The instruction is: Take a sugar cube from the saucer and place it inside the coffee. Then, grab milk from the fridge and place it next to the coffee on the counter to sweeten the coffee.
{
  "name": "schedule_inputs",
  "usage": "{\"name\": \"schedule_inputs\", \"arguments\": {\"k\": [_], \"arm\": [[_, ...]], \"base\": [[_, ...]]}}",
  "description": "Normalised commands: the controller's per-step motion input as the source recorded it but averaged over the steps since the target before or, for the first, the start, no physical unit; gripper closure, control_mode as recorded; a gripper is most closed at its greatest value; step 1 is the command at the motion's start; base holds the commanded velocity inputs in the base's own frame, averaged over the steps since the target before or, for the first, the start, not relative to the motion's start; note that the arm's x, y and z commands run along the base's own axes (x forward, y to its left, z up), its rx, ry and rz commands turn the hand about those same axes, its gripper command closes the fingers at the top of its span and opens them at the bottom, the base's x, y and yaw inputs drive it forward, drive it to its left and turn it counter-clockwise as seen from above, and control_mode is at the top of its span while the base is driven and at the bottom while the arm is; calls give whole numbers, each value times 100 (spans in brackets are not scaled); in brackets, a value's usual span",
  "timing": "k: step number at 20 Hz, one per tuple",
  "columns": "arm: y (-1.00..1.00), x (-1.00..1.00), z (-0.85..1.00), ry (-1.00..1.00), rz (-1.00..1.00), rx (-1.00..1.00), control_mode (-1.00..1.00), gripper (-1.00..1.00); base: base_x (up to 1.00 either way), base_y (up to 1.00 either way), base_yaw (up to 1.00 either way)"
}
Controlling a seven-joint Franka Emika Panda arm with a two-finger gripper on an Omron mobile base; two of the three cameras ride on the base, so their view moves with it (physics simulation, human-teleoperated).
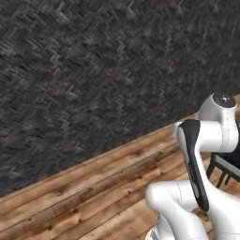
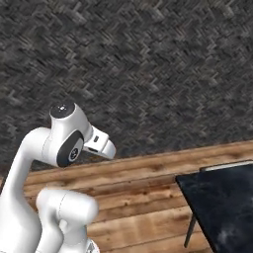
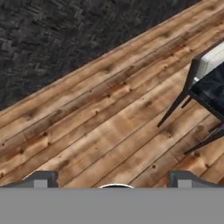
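Over a wooden floor (image 3: 100, 131) beside a dark herringbone wall (image 3: 52, 39), gripper (image 3: 114, 180) empty — fingers spread wide apart, chair (image 3: 205, 83) to one side, black tabletop (image 2: 225, 207) nearby.

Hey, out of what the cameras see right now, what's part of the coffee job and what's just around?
Job:
- gripper, open and holding nothing

Just around:
- wooden floor
- dark herringbone wall
- black-topped table
- chair
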Motion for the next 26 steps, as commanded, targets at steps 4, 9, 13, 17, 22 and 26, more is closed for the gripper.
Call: {"name": "schedule_inputs", "arguments": {"k": [4,9,13,17,22,26], "arm": [[0,0,0,0,0,0,100,-100],[0,0,0,0,0,0,100,-100],[0,0,0,0,0,0,100,-100],[0,0,0,0,0,0,100,-100],[0,0,0,0,0,0,100,-100],[0,0,0,0,0,0,100,-100]], "base": [[88,39,-52],[96,42,-47],[97,37,-45],[100,20,-42],[100,10,-44],[100,0,-48]]}}
